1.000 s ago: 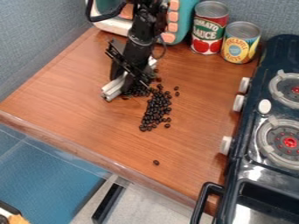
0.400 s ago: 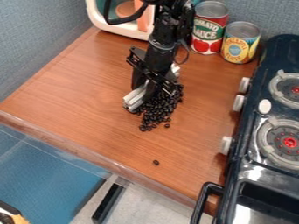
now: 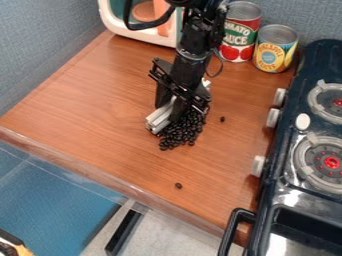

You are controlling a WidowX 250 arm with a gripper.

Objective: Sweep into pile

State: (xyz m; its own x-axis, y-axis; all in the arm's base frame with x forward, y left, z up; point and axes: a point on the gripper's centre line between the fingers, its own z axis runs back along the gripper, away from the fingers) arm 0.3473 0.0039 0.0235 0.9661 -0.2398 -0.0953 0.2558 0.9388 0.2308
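Beside the end effector [image 3: 169, 112] holding a pale bar [image 3: 157, 120] — heaped beans [image 3: 180, 135]; two apart.

Blue-grey textured walls [image 3: 40, 45] behind and at left, brown wood-grain surface [image 3: 93, 110] with a glossy front edge, dark toy stove [image 3: 289, 137] at right, pale floor [image 3: 175, 239] below.

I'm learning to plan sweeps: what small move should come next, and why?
Perhaps lift the long pale bar over to the right of the small dark stray bean: it lies apart, right of the dark bean pile, which bunches beside the bar.
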